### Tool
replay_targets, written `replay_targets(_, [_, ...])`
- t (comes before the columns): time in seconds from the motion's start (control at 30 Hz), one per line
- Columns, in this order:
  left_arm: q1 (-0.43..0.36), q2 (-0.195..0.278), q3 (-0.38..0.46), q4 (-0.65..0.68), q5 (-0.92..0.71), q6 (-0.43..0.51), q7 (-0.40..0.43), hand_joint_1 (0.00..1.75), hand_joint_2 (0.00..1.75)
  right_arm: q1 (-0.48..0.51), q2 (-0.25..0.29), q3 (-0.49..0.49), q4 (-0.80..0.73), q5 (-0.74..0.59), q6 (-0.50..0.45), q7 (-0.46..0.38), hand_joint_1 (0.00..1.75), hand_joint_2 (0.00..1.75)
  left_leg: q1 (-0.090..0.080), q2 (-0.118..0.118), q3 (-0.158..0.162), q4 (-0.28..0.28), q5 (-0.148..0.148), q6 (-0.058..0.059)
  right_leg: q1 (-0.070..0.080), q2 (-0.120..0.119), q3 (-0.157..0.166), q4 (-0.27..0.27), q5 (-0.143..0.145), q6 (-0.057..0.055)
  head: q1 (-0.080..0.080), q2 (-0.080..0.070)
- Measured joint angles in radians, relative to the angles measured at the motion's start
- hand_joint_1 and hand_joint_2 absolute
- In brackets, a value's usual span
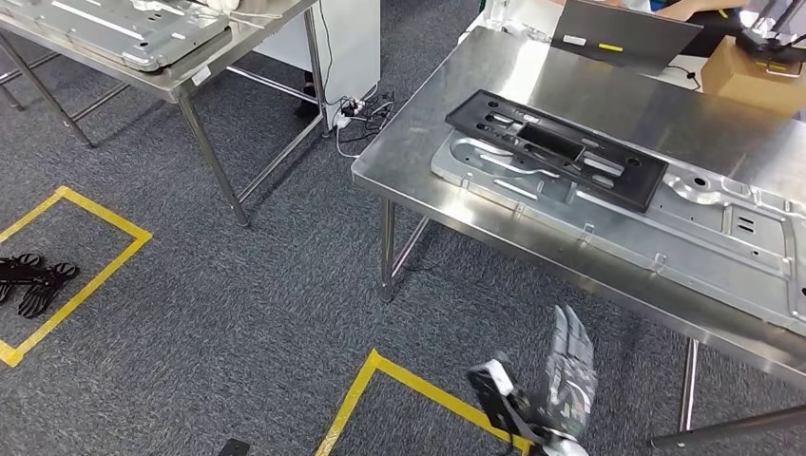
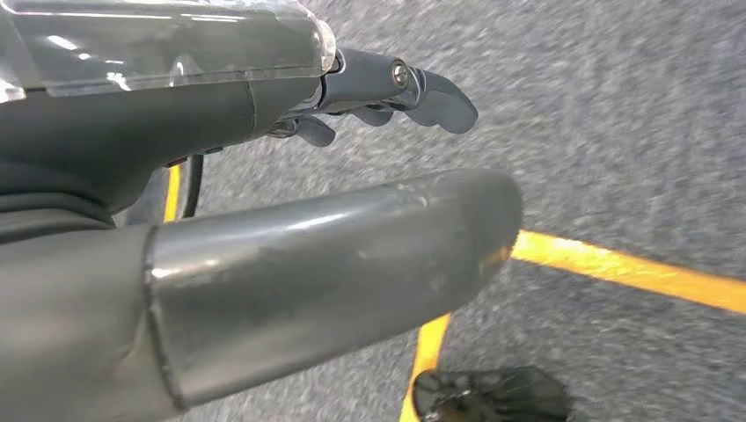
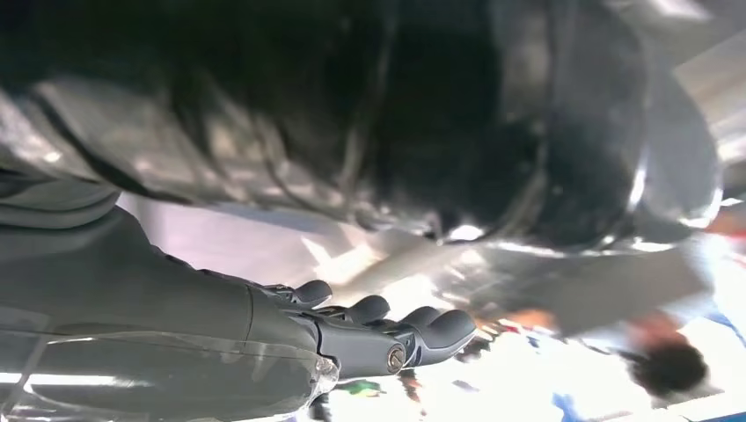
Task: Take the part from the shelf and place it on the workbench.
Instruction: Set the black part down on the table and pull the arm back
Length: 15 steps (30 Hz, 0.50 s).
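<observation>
Down at the near edge of the head view, the right hand [image 1: 561, 380] was held up at about table height, pointing forward, fingers stretched out straight and apart, nothing in it. It sat just short of the near edge of the steel tabletop [image 1: 447, 104], beside a corner of yellow floor tape [image 1: 399, 378].

Up on that tabletop lay the black part [image 1: 556, 147], a long flat frame with cut-outs, resting flat on top of a silver stamped metal panel [image 1: 665, 237] that ran off to the right. Part and panel touched; both hands were well apart from it. Far right, a cardboard box [image 1: 751, 71] stood on a further surface, its contents hidden, and a grey laptop lid [image 1: 632, 33] stood open next to it with a person's arm [image 1: 699, 9] behind.

Far left, a second steel table [image 1: 190, 76] carried another silver panel [image 1: 114, 28]. Near left, a yellow taped square [image 1: 71, 256] on the carpet held something black, too small to make out.

The left wrist view gave what the head view did not: the left hand [image 2: 369, 97], fingers extended and slightly curled, holding nothing, above carpet and a yellow line [image 2: 616, 268]. The right wrist view was blurred; the right hand's fingers [image 3: 387, 330] showed lightly curled and empty against shiny metal.
</observation>
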<state>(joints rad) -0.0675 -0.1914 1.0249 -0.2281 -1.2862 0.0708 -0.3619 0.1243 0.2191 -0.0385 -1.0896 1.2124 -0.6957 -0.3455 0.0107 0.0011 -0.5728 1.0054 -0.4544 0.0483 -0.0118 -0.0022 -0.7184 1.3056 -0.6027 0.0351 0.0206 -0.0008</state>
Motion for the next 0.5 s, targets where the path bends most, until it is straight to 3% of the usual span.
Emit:
replay_targets(0.03, [0.002, -0.001, 0.008, 0.0, 0.004, 0.001, -0.002, 0.0, 0.0, 0.007, 0.016, -0.077, 0.032, -0.008, 0.0, -0.05, 0.0, 0.0, -0.001, 0.0, -0.015, 0.004, 0.009, -0.001, 0.001, 0.0, 0.023, 0.003, 0.021, -0.003, 0.0, 0.0])
replay_targets(0.1, [0.005, -0.003, 0.023, 0.0, 0.009, 0.004, -0.005, 0.0, 0.0, 0.015, 0.042, -0.228, 0.096, -0.004, 0.0, -0.117, 0.0, 0.0, -0.003, 0.0, -0.037, 0.012, 0.022, -0.003, 0.009, 0.0, 0.122, -0.093, 0.071, -0.017, 0.0, 0.0])
replay_targets(0.17, [0.006, -0.008, 0.033, 0.0, 0.013, 0.01, -0.006, 0.0, 0.0, 0.007, 0.058, -0.373, 0.157, 0.005, 0.0, -0.144, 0.0, 0.0, -0.007, 0.001, -0.048, 0.017, 0.035, -0.009, 0.019, -0.002, 0.234, -0.246, 0.066, -0.036, 0.0, 0.0])
replay_targets(0.23, [0.005, -0.011, 0.044, 0.0, 0.017, 0.016, -0.007, 0.0, 0.0, -0.011, 0.067, -0.517, 0.229, -0.002, -0.001, -0.147, 0.0, 0.0, -0.006, 0.004, -0.051, 0.013, 0.053, -0.021, 0.024, -0.003, 0.279, -0.326, 0.048, -0.046, -0.001, 0.0])
replay_targets(0.3, [0.006, -0.011, 0.055, 0.0, 0.022, 0.019, -0.011, 0.0, 0.0, -0.032, 0.071, -0.658, 0.32, -0.03, -0.001, -0.129, 0.0, 0.0, -0.006, 0.006, -0.055, 0.009, 0.06, -0.034, 0.021, -0.004, 0.271, -0.342, 0.068, -0.054, 0.0, 0.0])
replay_targets(0.33, [0.008, -0.011, 0.059, 0.0, 0.024, 0.019, -0.013, 0.0, 0.0, -0.043, 0.072, -0.723, 0.369, -0.043, -0.001, -0.113, 0.0, 0.0, -0.006, 0.005, -0.062, 0.021, 0.04, -0.038, 0.018, -0.006, 0.262, -0.348, 0.082, -0.06, -0.001, 0.0])
replay_targets(0.37, [0.009, -0.011, 0.063, 0.0, 0.025, 0.019, -0.015, 0.0, 0.0, -0.051, 0.074, -0.78, 0.413, -0.051, -0.001, -0.094, 0.0, 0.0, -0.006, 0.004, -0.073, 0.052, 0.0, -0.042, 0.015, -0.008, 0.25, -0.352, 0.097, -0.065, -0.001, 0.0])
replay_targets(0.43, [0.011, -0.011, 0.071, 0.0, 0.025, 0.019, -0.016, 0.0, 0.0, -0.066, 0.075, -0.873, 0.492, -0.058, 0.003, -0.05, 0.0, 0.0, -0.001, 0.003, -0.099, 0.162, -0.107, -0.05, 0.015, -0.009, 0.216, -0.347, 0.121, -0.071, -0.002, 0.0])
replay_targets(0.47, [0.011, -0.011, 0.073, 0.0, 0.024, 0.018, -0.017, 0.0, 0.0, -0.075, 0.074, -0.91, 0.53, -0.06, 0.012, -0.017, 0.0, 0.0, 0.0, 0.003, -0.107, 0.223, -0.139, -0.054, 0.016, -0.009, 0.195, -0.34, 0.132, -0.071, -0.002, 0.0])
replay_targets(0.5, [0.011, -0.011, 0.074, 0.0, 0.023, 0.017, -0.019, 0.0, 0.0, -0.086, 0.074, -0.944, 0.568, -0.064, 0.027, 0.025, 0.0, 0.0, 0.002, 0.003, -0.107, 0.269, -0.143, -0.058, 0.017, -0.01, 0.174, -0.332, 0.142, -0.07, -0.002, 0.0])
